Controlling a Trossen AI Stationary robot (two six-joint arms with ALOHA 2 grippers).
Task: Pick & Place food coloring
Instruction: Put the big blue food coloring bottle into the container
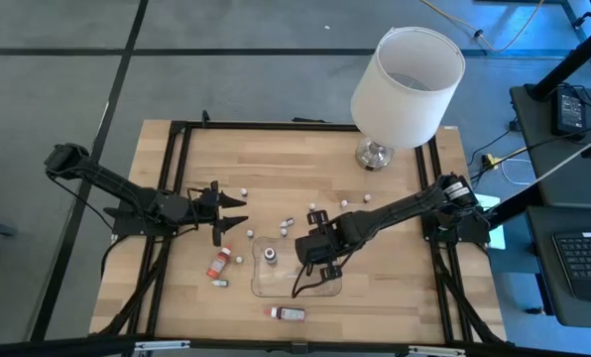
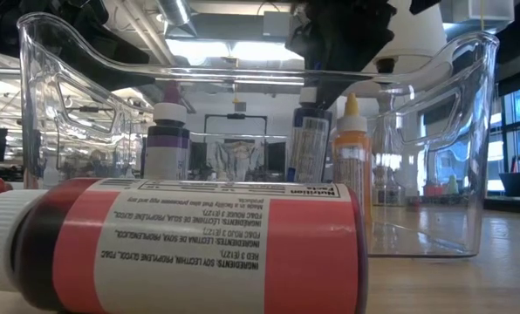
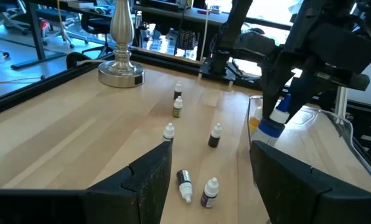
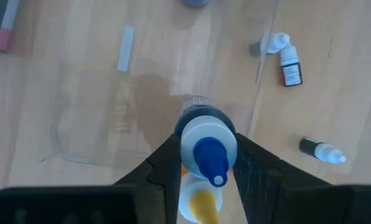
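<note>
Three bottles (image 2: 310,139) in tray (image 2: 434,174)

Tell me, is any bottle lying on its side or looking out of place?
Yes. A red bottle lies on its side in front of the clear tray, and another red bottle lies tipped to its left. Several tiny bottles are scattered loose on the table.

Arms: two, dark black, slim jointed links with thicker joint housings.
Left pincer (image 1: 234,213): black, two flat pointed fingers.
Right pincer (image 1: 318,266): black, blocky housing, two broad matte fingers (image 4: 162,167).
Cables: thin black cable near the right pincer.
</note>
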